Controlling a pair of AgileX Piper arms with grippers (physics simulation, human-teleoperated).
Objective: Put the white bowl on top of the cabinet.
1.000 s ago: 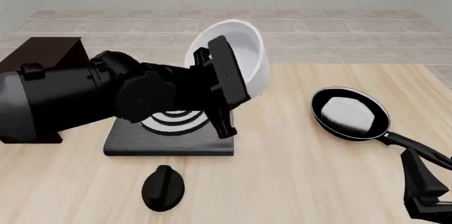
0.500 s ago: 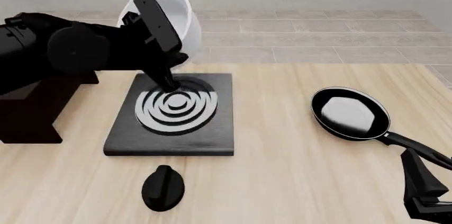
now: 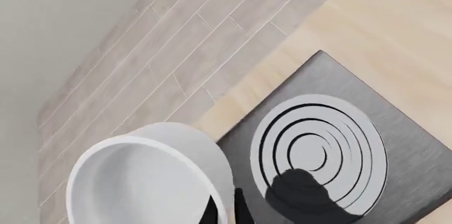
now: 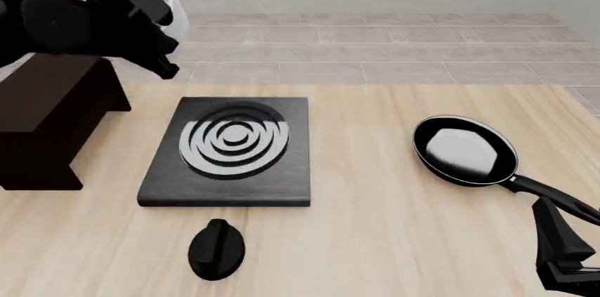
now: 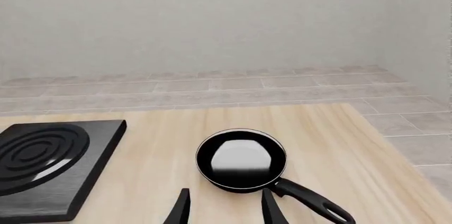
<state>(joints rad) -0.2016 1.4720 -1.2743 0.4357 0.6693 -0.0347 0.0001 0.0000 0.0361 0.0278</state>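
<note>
The right pincer (image 5: 224, 206) rests spread and empty near the frying pan (image 4: 466, 151). Farther off, the left pincer (image 4: 142, 3) pinches the rim of the white bowl (image 3: 148, 179), which hangs tilted in the air beside the cabinet (image 4: 49, 104). The bowl looks rigid, thick-walled, glossy and probably slippery. Hold it at the rim wall and keep it level.

The left gripper (image 4: 150, 12) is hanging raised at the far left, clamped on a rim; the right gripper (image 5: 224, 205) is resting low, fingers parted
</note>
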